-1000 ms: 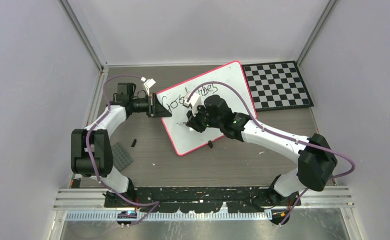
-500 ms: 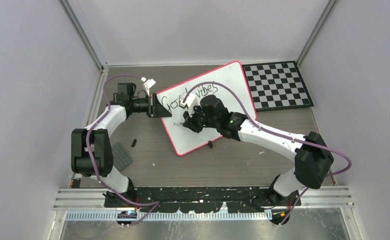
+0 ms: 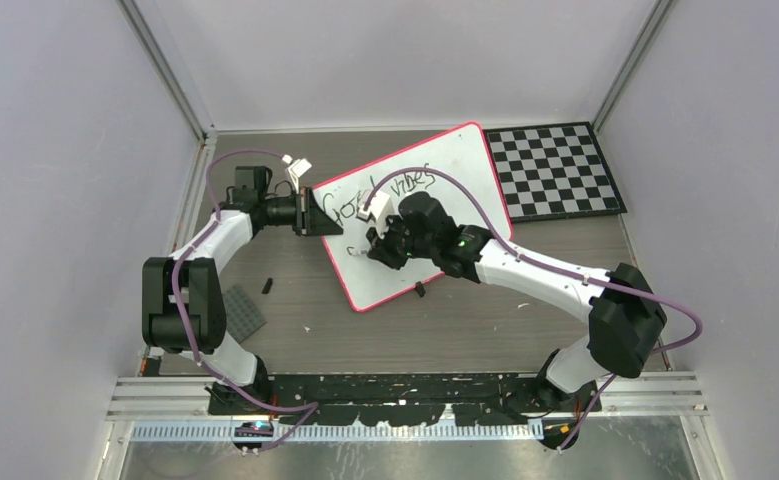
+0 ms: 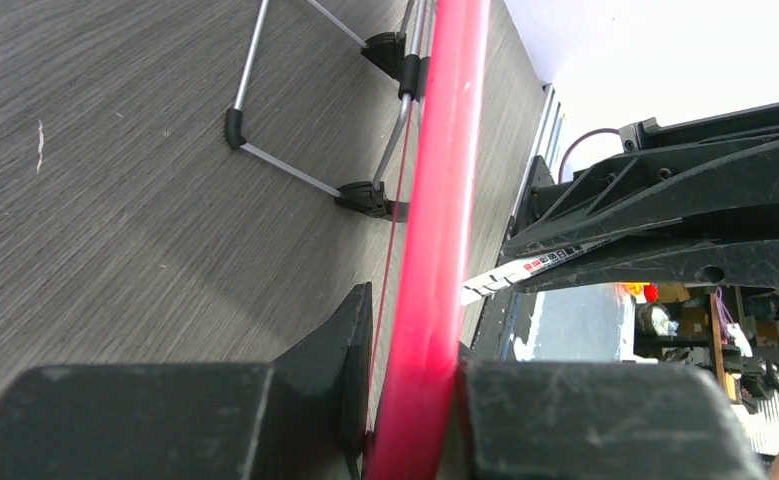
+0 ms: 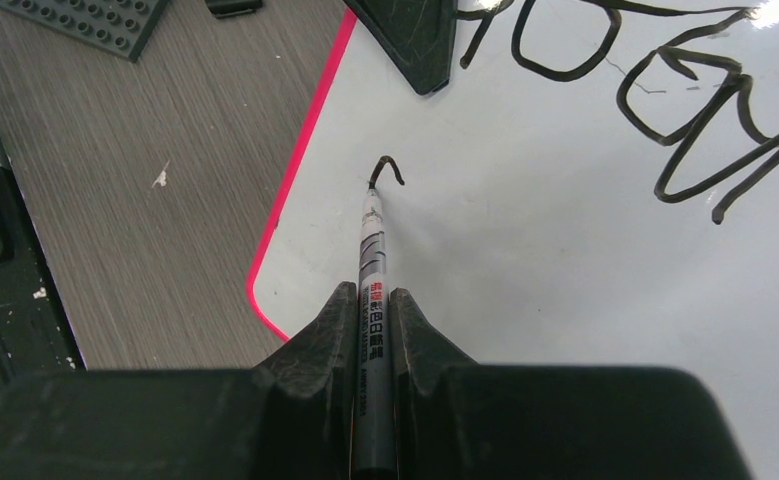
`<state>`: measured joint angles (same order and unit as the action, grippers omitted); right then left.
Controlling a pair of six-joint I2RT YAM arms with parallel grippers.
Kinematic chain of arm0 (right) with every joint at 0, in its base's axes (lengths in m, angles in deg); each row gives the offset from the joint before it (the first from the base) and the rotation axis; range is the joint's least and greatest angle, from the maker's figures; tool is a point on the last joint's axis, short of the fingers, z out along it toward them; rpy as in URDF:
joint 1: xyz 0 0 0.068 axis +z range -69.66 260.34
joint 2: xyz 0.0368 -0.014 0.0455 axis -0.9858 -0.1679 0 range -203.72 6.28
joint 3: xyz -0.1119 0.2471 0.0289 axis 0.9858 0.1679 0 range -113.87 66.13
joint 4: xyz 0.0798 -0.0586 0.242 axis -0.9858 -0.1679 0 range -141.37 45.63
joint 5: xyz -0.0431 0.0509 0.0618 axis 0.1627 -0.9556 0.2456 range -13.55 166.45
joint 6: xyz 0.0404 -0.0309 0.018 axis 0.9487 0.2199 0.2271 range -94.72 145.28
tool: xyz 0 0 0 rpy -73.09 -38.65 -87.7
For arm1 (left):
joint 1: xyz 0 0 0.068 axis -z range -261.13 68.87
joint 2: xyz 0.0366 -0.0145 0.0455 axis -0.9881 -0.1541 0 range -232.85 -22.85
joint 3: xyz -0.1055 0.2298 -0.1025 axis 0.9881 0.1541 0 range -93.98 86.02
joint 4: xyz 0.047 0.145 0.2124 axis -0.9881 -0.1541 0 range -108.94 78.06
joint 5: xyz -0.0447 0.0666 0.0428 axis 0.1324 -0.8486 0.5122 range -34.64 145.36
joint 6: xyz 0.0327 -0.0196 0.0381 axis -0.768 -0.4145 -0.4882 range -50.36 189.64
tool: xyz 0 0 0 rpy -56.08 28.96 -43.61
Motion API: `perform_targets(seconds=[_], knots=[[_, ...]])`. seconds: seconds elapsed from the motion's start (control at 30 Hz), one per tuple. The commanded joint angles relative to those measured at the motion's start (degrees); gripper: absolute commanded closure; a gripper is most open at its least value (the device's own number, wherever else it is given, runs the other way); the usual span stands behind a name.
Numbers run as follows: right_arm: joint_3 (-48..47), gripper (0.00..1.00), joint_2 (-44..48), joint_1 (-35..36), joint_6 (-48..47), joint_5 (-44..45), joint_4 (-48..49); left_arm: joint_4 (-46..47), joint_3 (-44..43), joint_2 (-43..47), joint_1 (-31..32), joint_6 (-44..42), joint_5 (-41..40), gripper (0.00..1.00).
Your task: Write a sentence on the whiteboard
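Note:
The whiteboard (image 3: 445, 160) lies tilted in the middle of the table, its red-pink rim (image 4: 440, 200) clamped at the left edge by my left gripper (image 3: 317, 214) (image 4: 415, 350), which is shut on it. The sentence (image 3: 410, 182) (image 5: 605, 60) so reads roughly "Good vibes" in one black line. My right gripper (image 3: 373, 248) (image 5: 373, 300) is shut on a grey marker (image 5: 374, 250), tip down on the whiteboard (image 5: 565, 300) near its lower left corner. A small black hook stroke (image 5: 392, 168) sits at the tip.
A black-and-white checkerboard mat (image 3: 553, 168) lies at the back right. A grey studded plate (image 3: 243, 312) (image 5: 85, 15) and a small black piece (image 3: 266, 286) rest left of the board. A wire stand (image 4: 295, 170) shows under the board.
My right gripper has carried the marker left and a little nearer, below the first written line, and a short hook mark has appeared. The left gripper and board have not moved.

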<state>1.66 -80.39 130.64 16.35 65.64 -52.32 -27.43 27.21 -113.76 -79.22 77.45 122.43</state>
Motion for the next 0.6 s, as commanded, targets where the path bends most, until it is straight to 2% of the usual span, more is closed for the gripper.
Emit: perform_targets(seconds=[0.0, 0.23, 0.57], knots=[[0.3, 1.00, 1.7, 0.2, -1.0, 1.5, 0.0, -2.5, -2.0, -0.1, -0.1, 0.0, -1.7, 1.00], [1.6, 1.00, 3.1, -0.3, -1.1, 4.4, -0.8, -3.3, -2.2, 0.0, -0.2, -0.6, -1.7, 1.00], [2.9, 1.00, 3.2, -0.5, -0.2, 2.4, -2.0, -4.0, -2.2, -0.1, -0.1, -1.2, -1.6, 1.00]])
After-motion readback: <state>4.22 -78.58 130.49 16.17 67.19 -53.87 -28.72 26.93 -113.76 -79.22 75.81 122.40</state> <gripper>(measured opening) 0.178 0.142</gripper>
